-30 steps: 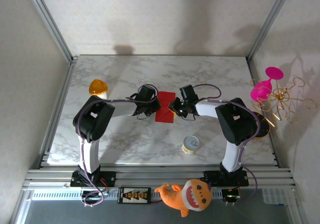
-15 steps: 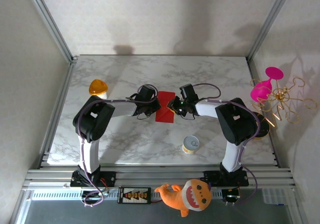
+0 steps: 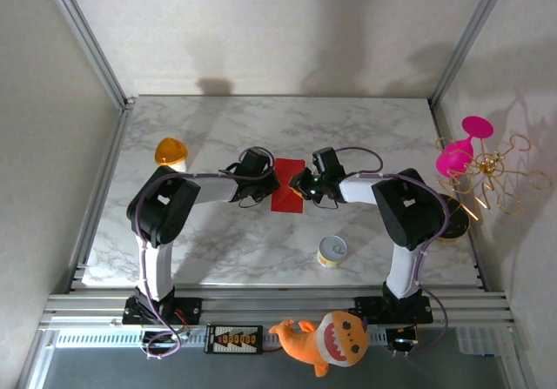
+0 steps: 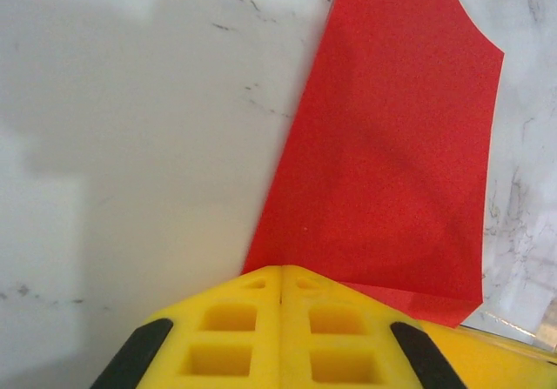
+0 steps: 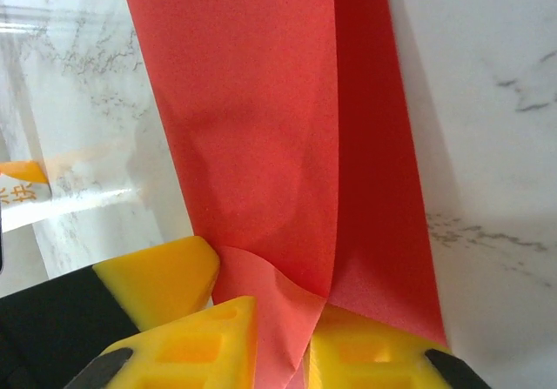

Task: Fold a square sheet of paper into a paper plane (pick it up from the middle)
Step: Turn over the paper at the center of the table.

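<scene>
**Right gripper (image 5: 283, 318) closing around a lifted flap, left gripper (image 4: 281, 278) closed on the far edge**

From above: brackets the square sheet of paper (image 3: 287, 199), already creased narrower, one gripper at each long edge, with its long axis crosswise to both sets of fingers.

At the left wrist: holds the jaws fully closed, tips on the sheet's near corner, red stretching ahead and to the right. Cannot tell whether pinched or merely pinned.

At the right wrist: has a curled-up flap between still closing fingers (image 5: 187, 271), folded layer ahead and leftward. Seems best placed to carry that flap toward the left gripper.
</scene>
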